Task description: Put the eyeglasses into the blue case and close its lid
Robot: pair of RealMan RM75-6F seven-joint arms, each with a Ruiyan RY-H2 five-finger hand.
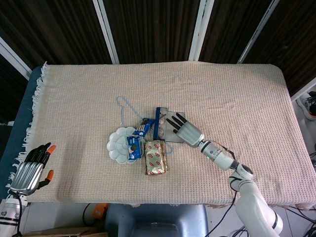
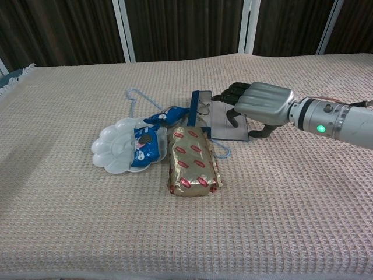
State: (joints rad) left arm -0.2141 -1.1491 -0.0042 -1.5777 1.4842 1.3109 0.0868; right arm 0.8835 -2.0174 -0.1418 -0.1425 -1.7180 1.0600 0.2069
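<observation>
Head view shows our cloth-draped table (image 1: 237, 89) under dark slatted walls (image 1: 148, 29), both hands (image 1: 186, 131) empty, fingers apart.

Snack pack (image 2: 193, 161) and hanger (image 2: 141, 99) crowd the blue case's (image 2: 196, 109) left.

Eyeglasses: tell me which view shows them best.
Chest view. The eyeglasses show there from the side, lying in the open blue case, just clear of the right hand over the lid. In the head view the eyeglasses are small, seen from above, with the right hand partly over the case.
</observation>
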